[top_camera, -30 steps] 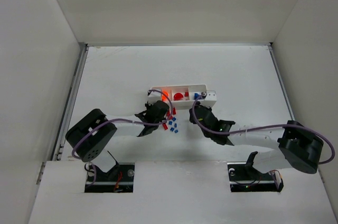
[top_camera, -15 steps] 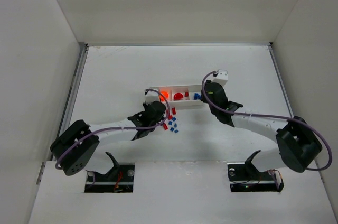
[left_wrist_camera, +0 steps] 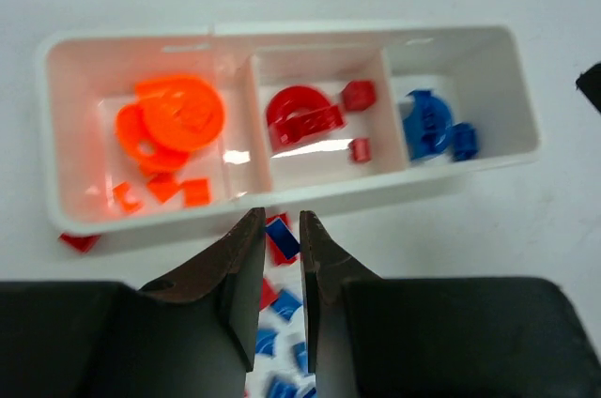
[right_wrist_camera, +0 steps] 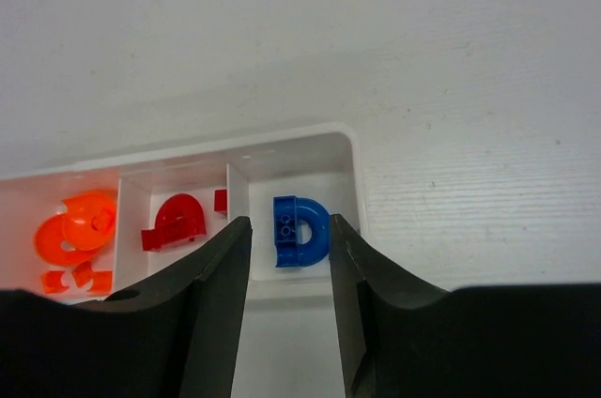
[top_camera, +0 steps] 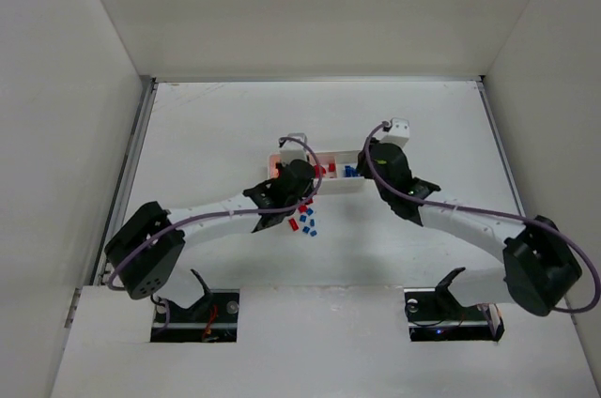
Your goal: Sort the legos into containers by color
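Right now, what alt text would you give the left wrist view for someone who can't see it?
A white tray with three compartments holds orange legos on the left, red legos in the middle and blue legos on the right. Nearer the camera, the left gripper has its fingers nearly together above loose red and blue bricks.

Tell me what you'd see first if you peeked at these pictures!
The bright colors in the white tray: orange pieces in its left compartment, red pieces in the middle, blue pieces on the right, as the left wrist camera sees it. Then the loose red and blue bricks scattered on the table just in front of the tray, with the left gripper right above them.
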Tool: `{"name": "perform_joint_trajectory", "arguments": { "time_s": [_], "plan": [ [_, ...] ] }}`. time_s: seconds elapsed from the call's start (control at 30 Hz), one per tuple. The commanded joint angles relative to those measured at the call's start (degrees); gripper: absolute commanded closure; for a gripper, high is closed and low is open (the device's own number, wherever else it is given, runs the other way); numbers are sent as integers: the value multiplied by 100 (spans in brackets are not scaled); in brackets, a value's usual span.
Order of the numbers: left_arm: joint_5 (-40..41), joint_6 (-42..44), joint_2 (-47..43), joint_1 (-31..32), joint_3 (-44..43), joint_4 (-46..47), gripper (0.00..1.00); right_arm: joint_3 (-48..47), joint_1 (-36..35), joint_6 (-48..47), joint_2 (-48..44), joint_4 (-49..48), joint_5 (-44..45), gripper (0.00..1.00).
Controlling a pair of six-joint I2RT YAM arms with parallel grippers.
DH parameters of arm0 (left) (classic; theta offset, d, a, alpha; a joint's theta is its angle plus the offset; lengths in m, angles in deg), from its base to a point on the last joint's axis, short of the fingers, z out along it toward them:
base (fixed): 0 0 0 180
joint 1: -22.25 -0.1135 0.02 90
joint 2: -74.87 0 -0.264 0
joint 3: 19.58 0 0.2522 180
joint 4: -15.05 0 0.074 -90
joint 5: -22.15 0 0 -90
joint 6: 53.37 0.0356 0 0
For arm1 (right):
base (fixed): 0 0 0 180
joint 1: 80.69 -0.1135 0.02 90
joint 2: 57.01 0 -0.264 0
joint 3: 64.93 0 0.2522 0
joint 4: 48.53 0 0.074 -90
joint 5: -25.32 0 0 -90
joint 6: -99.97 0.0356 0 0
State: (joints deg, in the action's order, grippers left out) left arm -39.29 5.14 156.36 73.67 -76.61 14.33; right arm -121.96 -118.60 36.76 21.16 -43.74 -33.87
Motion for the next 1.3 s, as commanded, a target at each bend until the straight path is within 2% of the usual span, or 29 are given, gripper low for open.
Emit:
{"name": "perform_joint_trajectory", "arguments": {
  "time_s": [0.0, 0.13, 0.23, 0.47, 0.63, 0.73, 0.8, 0.9, 1.07, 1.13, 1.27],
  "plan": [
    [-140, 151, 453, 118, -734, 102, 86, 134, 104, -16, -679, 96, 118, 56],
    [-175, 345, 1200, 180, -1560, 146, 86, 353, 315, 151, -1215, 685, 355, 60],
    [-245, 406, 1728, 162, -2096, 234, 86, 625, 543, 283, -1541, 765, 312, 65],
    [-280, 477, 2775, 171, -3336, 24, 85, 872, 667, 415, -1797, 678, 180, 65],
    [-333, 555, 2873, 276, -3540, -100, 65, 890, 658, 415, -1849, 669, 171, 65],
    [-281, 652, 2610, 338, -3312, -47, 57, 916, 658, 415, -1893, 660, 171, 65],
    [-193, 661, 2311, 338, -3014, 14, 57, 916, 658, 415, -1893, 660, 171, 65],
    [0, 635, 1679, 312, -2242, 172, 62, 881, 553, 345, -1867, 625, 180, 67],
    [334, 381, -42, 311, -353, 270, 67, 811, 0, 248, -1902, 546, 171, 78],
    [536, 179, -903, 434, 403, 60, 68, 776, -298, 248, -1937, 572, 162, 79],
    [1063, -480, -2030, 724, 1188, -932, 68, 697, -1063, 257, -1850, 677, 180, 77]
  ]
}}
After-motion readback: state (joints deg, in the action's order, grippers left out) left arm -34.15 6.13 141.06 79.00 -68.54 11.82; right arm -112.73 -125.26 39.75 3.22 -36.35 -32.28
